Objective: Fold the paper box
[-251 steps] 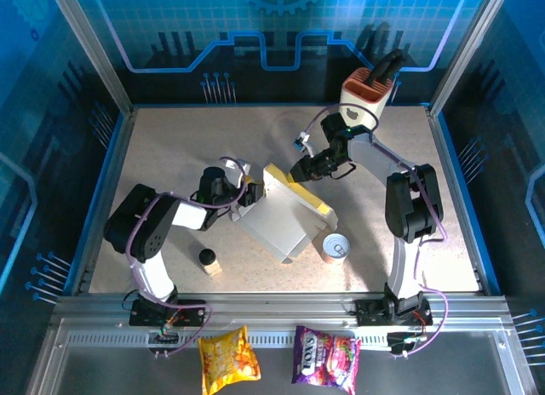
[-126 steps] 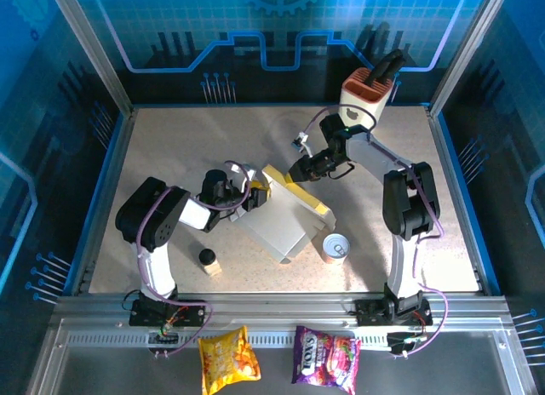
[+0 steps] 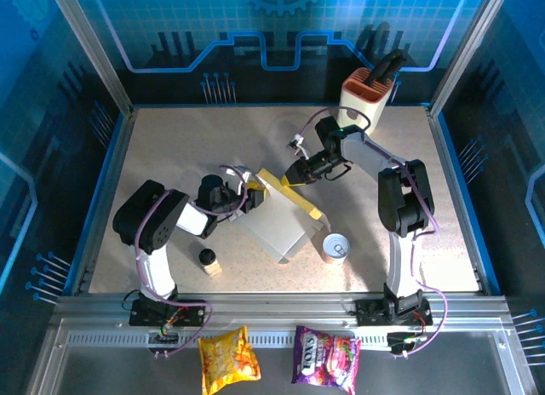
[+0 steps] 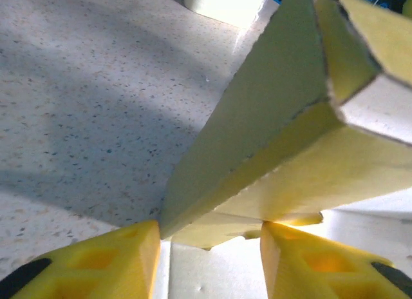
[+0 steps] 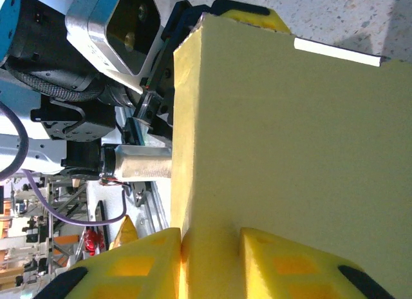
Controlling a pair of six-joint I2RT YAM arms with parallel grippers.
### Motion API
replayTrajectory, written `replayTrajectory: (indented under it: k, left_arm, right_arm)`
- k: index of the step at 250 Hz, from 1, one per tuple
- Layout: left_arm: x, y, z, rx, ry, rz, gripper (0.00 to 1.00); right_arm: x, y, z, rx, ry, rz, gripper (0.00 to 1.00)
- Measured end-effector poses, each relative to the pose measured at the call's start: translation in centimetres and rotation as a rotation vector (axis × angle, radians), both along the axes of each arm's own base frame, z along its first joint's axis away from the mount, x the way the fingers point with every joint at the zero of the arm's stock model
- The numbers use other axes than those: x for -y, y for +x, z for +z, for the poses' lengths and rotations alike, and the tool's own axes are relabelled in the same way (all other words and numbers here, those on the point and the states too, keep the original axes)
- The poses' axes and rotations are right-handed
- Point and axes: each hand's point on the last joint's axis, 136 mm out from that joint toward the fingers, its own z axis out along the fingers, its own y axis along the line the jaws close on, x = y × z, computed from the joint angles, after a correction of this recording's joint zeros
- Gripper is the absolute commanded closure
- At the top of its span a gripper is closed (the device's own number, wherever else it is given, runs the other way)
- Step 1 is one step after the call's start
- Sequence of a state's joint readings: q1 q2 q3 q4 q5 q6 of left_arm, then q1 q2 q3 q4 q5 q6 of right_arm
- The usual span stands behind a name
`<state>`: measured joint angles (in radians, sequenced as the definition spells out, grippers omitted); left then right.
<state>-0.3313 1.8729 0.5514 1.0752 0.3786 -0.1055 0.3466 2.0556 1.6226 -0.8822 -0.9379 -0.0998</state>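
The paper box lies part-folded at the table's middle, grey-white inside, yellow outside. My left gripper is at its left corner. In the left wrist view the yellow fingers sit on either side of a raised yellow wall and flap, but that gripper is still part open, not yet shut on it. My right gripper holds the far yellow flap upright. In the right wrist view the flap passes between the fingers, and the gripper is shut on it.
A tin can stands just right of the box. A small black-capped bottle sits near the front left. A cream knife block with an orange top stands at the back right. Two snack bags lie beyond the front rail.
My left gripper has narrowed around the box's left wall. My right gripper has drawn the far flap slightly left, and the box has shifted a little left.
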Motion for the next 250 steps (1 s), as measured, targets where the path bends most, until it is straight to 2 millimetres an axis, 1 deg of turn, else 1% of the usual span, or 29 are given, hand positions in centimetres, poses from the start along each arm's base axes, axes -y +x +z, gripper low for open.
replayTrajectory:
  k: [40,78,114,151,170,194,203,229,238,250]
  left_arm:
    - [-0.3,0.3,0.9,0.026,0.002,0.025,0.48]
    - [-0.4,0.2,0.8,0.013,0.007,0.025,0.46]
    - [-0.3,0.2,0.9,0.016,0.006,0.023,0.53]
    - [-0.4,-0.1,1.2,0.028,0.001,0.023,0.66]
    - [-0.5,-0.3,1.4,0.037,-0.001,0.025,0.74]
    - [-0.6,-0.6,2.0,0.051,-0.003,0.025,0.80]
    - [-0.6,-0.7,2.2,0.058,-0.004,0.027,0.81]
    - [-0.4,-0.8,3.3,0.081,-0.009,0.024,0.80]
    - [-0.4,-0.9,3.6,0.088,-0.010,0.022,0.80]
    - [-0.3,-1.0,4.1,0.097,-0.007,0.020,0.76]
  right_arm:
    - [-0.1,-0.1,0.1,-0.008,0.016,0.008,0.70]
    - [-0.4,-0.4,0.0,-0.022,0.022,0.020,0.70]
    - [-0.7,-1.0,-0.1,-0.035,0.029,0.038,0.70]
    - [-0.9,-1.3,0.0,-0.040,0.036,0.048,0.70]
    - [-0.9,-1.3,0.1,-0.041,0.036,0.050,0.70]
    - [-0.9,-1.3,0.1,-0.041,0.036,0.050,0.70]
    - [-0.9,-1.3,0.1,-0.040,0.036,0.050,0.70]
    - [-0.9,-1.3,0.0,-0.041,0.036,0.050,0.69]
    - [-0.9,-1.3,0.1,-0.040,0.036,0.050,0.69]
    - [-0.9,-1.3,0.0,-0.041,0.036,0.050,0.69]
